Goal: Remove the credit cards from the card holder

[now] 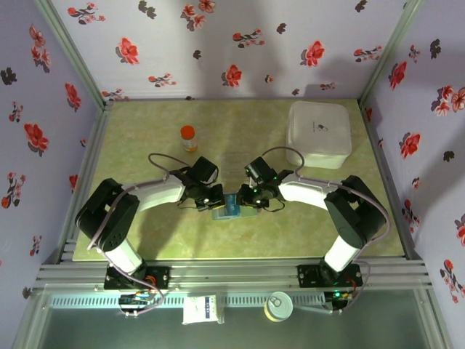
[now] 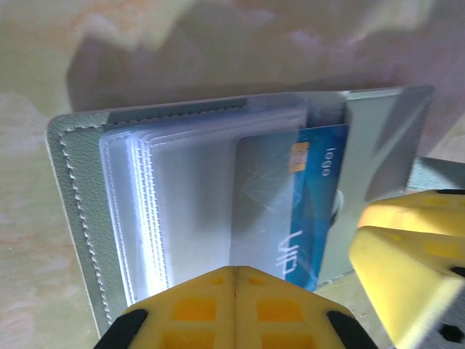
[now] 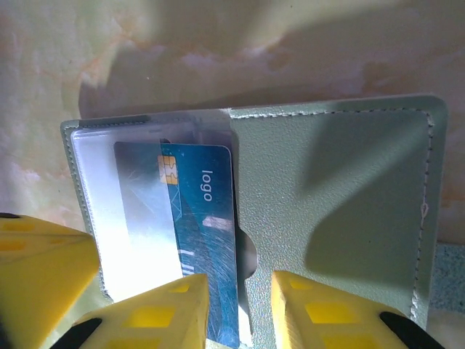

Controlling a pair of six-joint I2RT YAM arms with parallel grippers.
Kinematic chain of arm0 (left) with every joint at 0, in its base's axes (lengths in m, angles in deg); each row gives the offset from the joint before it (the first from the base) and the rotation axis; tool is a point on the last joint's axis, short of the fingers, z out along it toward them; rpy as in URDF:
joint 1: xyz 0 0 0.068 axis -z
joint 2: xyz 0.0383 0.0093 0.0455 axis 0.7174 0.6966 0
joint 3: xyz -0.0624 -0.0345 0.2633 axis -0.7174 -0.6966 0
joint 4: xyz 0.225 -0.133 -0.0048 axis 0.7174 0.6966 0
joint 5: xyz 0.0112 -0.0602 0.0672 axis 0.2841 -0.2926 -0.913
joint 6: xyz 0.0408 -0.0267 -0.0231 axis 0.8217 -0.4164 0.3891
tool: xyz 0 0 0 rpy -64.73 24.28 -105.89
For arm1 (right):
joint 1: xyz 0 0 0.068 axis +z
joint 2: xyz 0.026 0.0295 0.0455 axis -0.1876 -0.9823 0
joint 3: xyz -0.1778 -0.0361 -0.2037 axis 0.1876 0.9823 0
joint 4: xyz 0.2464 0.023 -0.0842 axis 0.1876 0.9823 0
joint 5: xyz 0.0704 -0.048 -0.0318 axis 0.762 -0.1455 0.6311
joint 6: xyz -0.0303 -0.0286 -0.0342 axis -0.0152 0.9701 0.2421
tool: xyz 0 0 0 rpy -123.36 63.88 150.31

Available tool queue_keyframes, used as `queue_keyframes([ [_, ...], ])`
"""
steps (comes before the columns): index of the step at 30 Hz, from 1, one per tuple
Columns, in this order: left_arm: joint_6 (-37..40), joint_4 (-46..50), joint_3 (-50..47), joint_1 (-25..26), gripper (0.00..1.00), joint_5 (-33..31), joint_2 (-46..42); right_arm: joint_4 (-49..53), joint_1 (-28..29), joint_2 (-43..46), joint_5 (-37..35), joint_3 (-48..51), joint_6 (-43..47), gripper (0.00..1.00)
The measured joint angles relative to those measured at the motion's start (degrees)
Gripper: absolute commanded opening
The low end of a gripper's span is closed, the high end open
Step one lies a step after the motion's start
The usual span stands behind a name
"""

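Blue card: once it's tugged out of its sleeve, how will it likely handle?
The blue card looks thin and flat with straight edges, so it is probably stiff yet light. Its glossy face and the clear sleeve suggest it may slide out readily, or slip in a weak pinch. The holder looks soft and stitched, so it may drag along unless pinned.

Top external: high, behind arm bases, looked down, far. Wrist cameras: close, each looked past own fingers (image 2: 189, 309) onto card holder (image 2: 80, 203); all views shared it.

Two white-and-black jointed arms (image 1: 156, 195), thin grey cables (image 1: 163, 156) looping off them, yellow grid-moulded pincer fingers (image 3: 341, 313), black bases (image 1: 138, 278)
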Motion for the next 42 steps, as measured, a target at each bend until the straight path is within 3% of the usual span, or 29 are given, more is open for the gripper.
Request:
queue_keyframes([
  [5, 0.02, 0.04, -0.02, 0.0, 0.02, -0.66, 0.5, -0.2, -0.26, -0.02, 0.0, 0.55, -1.05, 0.3],
  [12, 0.83, 0.42, -0.02, -0.17, 0.02, -1.33, 0.68, -2.47, -0.5, 0.35, 0.35, 1.9, -2.75, 0.39],
  [24, 2.05, 1.51, 0.37, -0.83, 0.02, -1.7, 0.66, -10.23, -1.11, 0.55, 4.15, 4.33, -3.63, 0.31],
  [42, 3.06, 2.4, 0.63, -2.27, 0.01, -1.7, 0.68, -13.2, -1.44, -3.17, 8.07, 4.31, -3.61, 0.26],
])
